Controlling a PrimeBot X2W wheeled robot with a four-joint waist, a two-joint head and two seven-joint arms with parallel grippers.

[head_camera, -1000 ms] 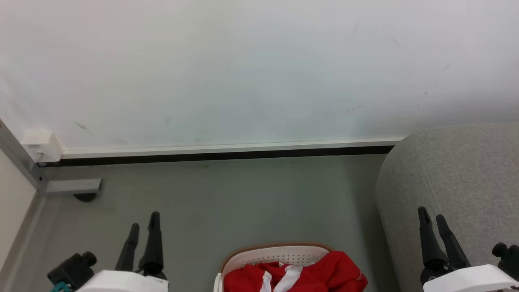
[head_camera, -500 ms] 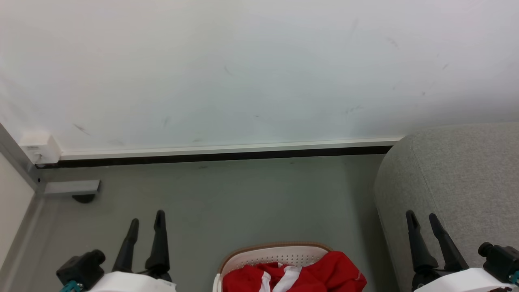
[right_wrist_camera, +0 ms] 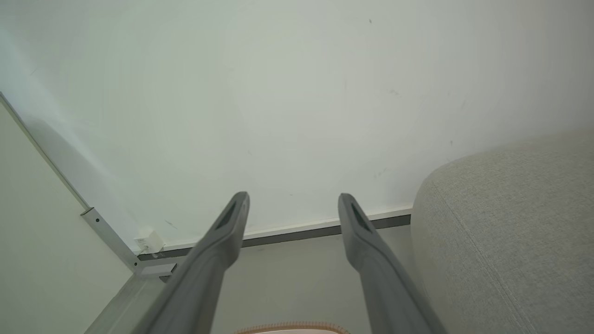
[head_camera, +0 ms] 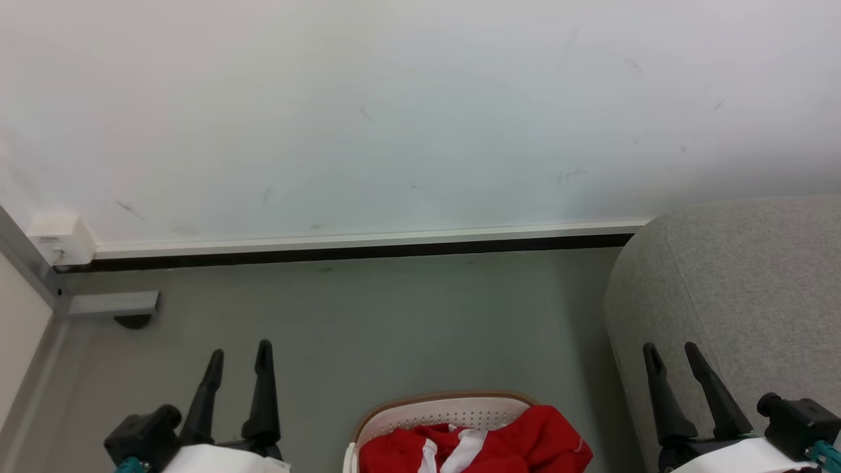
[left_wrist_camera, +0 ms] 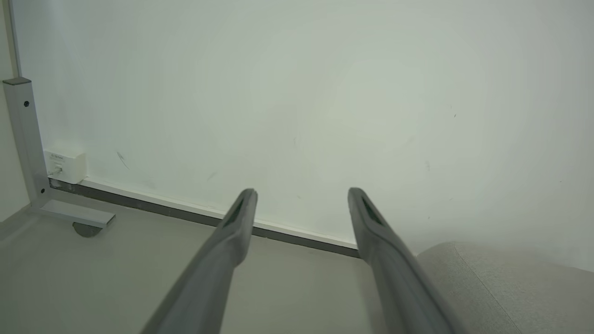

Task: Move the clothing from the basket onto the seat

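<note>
The white wall takes the whole upper half of my head view, with grey floor below it. At the right edge bulges the light grey sofa, rounded at its end. Bottom centre, cut by the frame edge, sits the white perforated laundry basket with its tan rim, just left of the sofa's end. The red garment lies heaped inside it, with white stripes showing near the middle. Its right-hand fold seems to hang over the rim toward the sofa.

My left pincer stands at the lower left over bare floor. My right pincer is at the lower right, in front of the sofa's flank. Both have their fingers parted with nothing between them, and each wrist view shows a wide, empty gap.

I judge the garment light, limp and easy to bunch. It will probably sag and trail once lifted, and it could catch on the rim. I would pinch a thick fold at the top of the heap, near the white stripes, rather than a thin edge, so the cloth does not slip out.
</note>
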